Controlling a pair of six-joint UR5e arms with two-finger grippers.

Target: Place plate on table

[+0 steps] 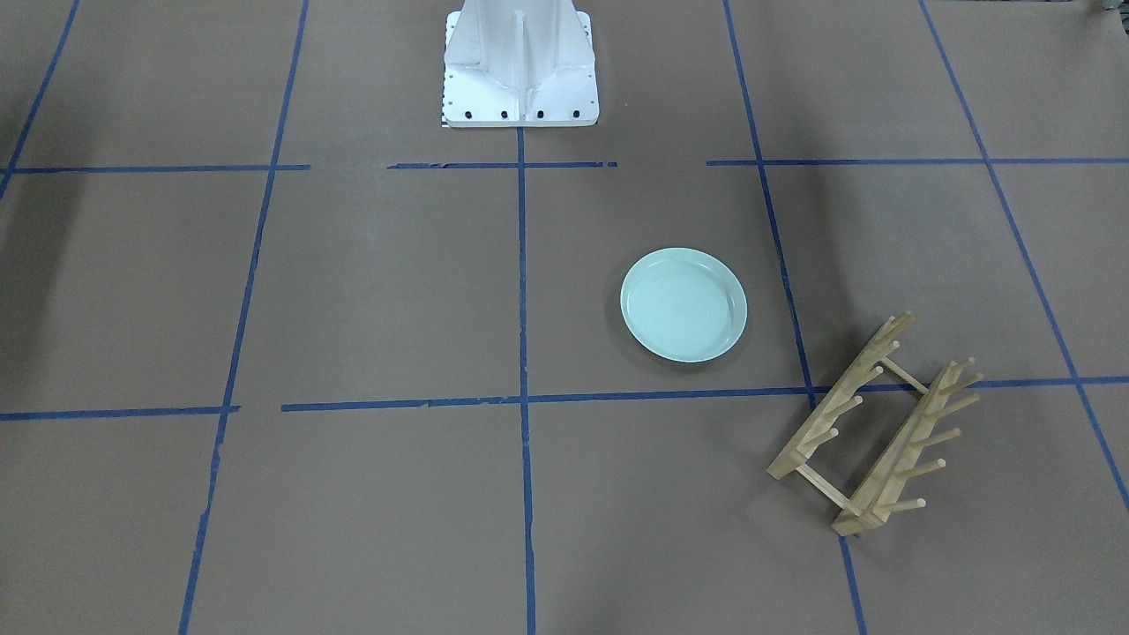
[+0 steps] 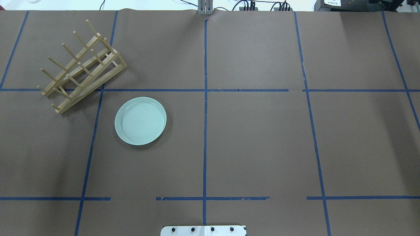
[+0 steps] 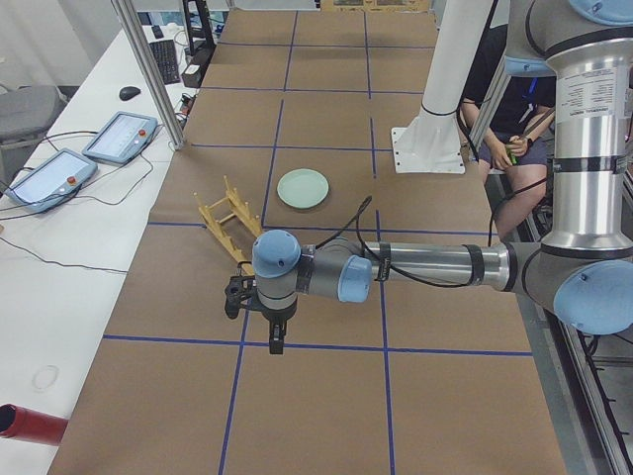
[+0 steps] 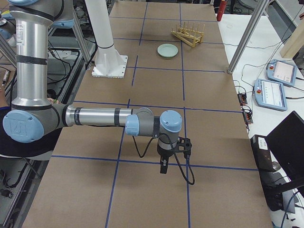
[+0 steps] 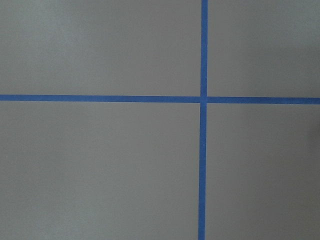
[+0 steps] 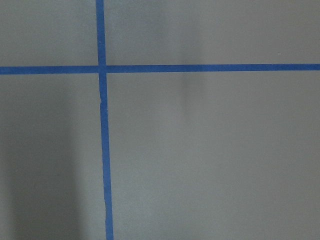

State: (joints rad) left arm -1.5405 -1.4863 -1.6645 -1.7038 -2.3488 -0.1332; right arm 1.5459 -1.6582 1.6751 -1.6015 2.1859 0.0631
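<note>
The plate (image 2: 140, 121) lies flat on the table (image 2: 262, 137) toward its far-left corner, near the wooden rack (image 2: 82, 65) but apart from it, so the placing looks done. The left gripper (image 3: 259, 312) and right gripper (image 4: 173, 151) hover by the table's ends, well clear; whether their fingers are parted or closed, I cannot tell.

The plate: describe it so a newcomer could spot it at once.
On the brown table with blue tape lines, look at the robot's left half, near the wooden peg rack. The plate lies flat there, apart from the rack: the only round, glossy, mint-green thing.
</note>
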